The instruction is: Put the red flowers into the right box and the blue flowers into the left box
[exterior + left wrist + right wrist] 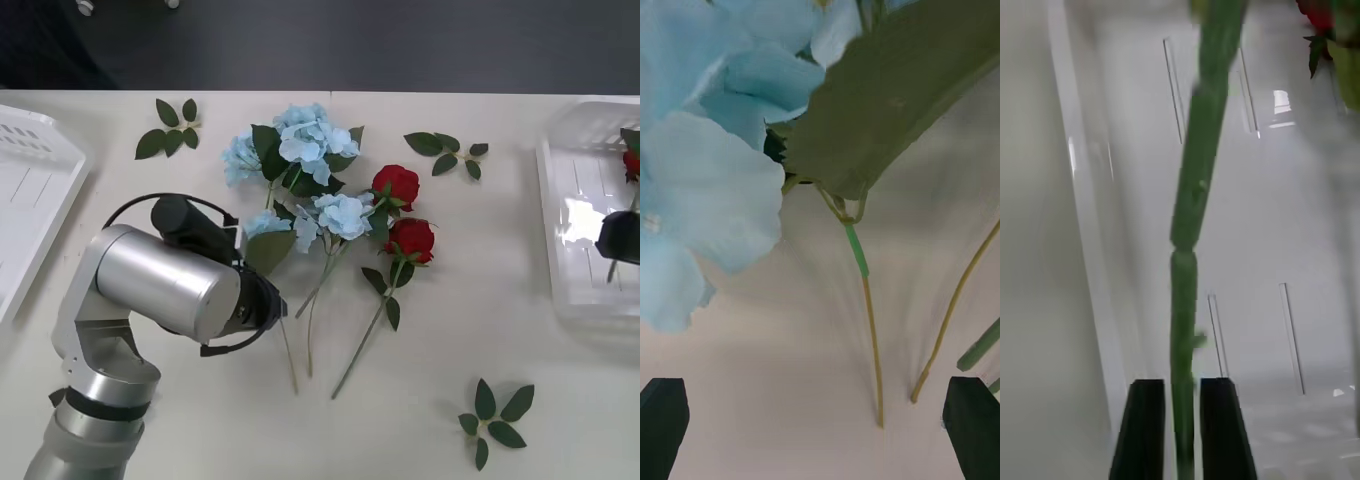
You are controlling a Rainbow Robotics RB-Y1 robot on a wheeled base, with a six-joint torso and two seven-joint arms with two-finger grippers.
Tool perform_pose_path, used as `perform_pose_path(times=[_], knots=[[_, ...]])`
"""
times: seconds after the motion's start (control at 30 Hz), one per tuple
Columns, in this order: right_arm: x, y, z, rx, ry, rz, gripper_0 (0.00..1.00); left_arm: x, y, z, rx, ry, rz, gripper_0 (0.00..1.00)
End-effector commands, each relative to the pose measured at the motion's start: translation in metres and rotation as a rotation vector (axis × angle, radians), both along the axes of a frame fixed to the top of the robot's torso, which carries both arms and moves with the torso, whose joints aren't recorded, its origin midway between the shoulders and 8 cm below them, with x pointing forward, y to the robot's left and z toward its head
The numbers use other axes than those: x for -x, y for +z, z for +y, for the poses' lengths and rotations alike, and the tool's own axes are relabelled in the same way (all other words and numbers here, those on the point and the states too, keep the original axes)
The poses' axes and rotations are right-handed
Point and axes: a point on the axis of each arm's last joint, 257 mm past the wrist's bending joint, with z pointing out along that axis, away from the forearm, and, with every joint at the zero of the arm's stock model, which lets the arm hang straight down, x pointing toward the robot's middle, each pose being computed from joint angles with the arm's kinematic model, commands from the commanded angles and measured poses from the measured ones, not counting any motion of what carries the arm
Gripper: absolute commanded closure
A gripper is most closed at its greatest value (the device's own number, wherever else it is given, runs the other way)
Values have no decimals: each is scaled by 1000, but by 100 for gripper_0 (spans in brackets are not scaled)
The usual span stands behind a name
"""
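Two red flowers point(398, 183) point(412, 238) lie mid-table beside a heap of blue flowers point(310, 135), stems pointing toward me. My left arm point(170, 280) hangs over the heap's near left side. My left gripper point(820, 435) is open above the table, with a blue flower's head point(715, 187), leaf point(887, 112) and thin stem point(869, 337) just ahead of it. My right gripper point(1182, 427) point(620, 240) is over the right box point(575, 200) and shut on a green stem point(1184, 300); a red bloom point(632, 160) point(1322, 15) shows at the far end. The left box point(30, 180) sits at the far left.
Bloomless leaf sprigs lie at the back left point(168, 128), back right of centre point(447, 152) and front right point(495, 420). The table's far edge meets a dark floor. Bare tabletop stretches between the flowers and the right box.
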Motion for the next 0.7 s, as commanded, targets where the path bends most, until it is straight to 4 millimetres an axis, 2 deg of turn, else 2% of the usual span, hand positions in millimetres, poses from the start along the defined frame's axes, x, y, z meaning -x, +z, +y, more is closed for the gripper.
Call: perform_pose_path(times=[0.03, 0.17, 0.37, 0.43, 0.5, 0.53, 0.7], knots=[[-8, 21, 3, 8, -11, -33, 63, -16, 8, -24, 40, 25, -45, 0], [-7, 23, 5, 11, -8, -38, 62, -28, -2, -42, 71, 32, -64, 0], [-7, 26, 16, -7, 5, -50, 63, -30, -13, -49, 80, 35, -57, 0], [-8, 29, 27, -34, 24, -59, 63, -29, -16, -48, 77, 36, -50, 0], [-10, 37, 51, -94, 70, -77, 63, -30, -20, -48, 73, 38, -45, 0], [-10, 40, 56, -103, 83, -83, 62, -29, -22, -48, 73, 37, -43, 0], [-6, 80, 104, -233, 183, -140, 62, -34, -34, -50, 74, 38, -49, 0]])
